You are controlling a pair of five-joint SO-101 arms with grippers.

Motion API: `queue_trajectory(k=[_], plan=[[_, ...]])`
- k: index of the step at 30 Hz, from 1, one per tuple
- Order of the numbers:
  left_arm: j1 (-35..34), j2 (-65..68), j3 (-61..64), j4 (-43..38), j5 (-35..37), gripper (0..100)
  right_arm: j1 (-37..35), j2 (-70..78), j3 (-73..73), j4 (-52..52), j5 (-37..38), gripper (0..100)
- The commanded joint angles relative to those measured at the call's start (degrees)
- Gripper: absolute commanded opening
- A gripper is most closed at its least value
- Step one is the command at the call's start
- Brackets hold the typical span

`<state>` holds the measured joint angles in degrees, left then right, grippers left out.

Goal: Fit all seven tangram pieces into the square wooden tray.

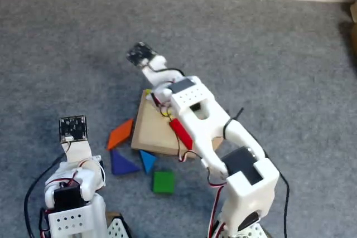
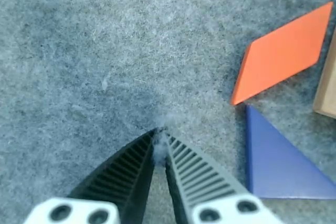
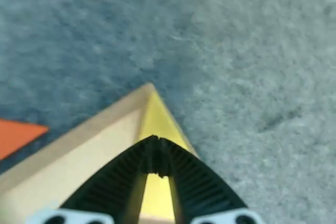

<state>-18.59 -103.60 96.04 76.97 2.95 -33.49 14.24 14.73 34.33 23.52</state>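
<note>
With the right gripper (image 3: 156, 142) pressed together over the yellow piece (image 3: 155, 111) in the tray (image 1: 150, 135) corner at centre frame, seating seems underway; next, the orange piece (image 1: 120, 135) left of it needs fetching.

Your square pale wooden tray (image 1: 149, 132) lies flat, with a yellow triangular piece (image 3: 156, 116) tucked into its far corner. Outside it, by the left and near edges, you have an orange parallelogram (image 1: 120, 134), a dark blue triangle (image 1: 122, 164), a small light blue triangle (image 1: 148, 160) and a green square (image 1: 163, 182), all lying flat.
</note>
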Motion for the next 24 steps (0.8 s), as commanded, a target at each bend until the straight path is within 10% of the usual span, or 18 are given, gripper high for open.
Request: queue_trajectory(k=[1, 24], plan=[[-0.48, -0.40, 1.10, 0.35, 0.44, 1, 2.59, -4.35, 4.26, -5.14, -0.53, 0.4], [-0.48, -0.40, 1.10, 0.35, 0.44, 1, 3.91, -15.69, 13.05, -1.36, 3.52, 0.4]])
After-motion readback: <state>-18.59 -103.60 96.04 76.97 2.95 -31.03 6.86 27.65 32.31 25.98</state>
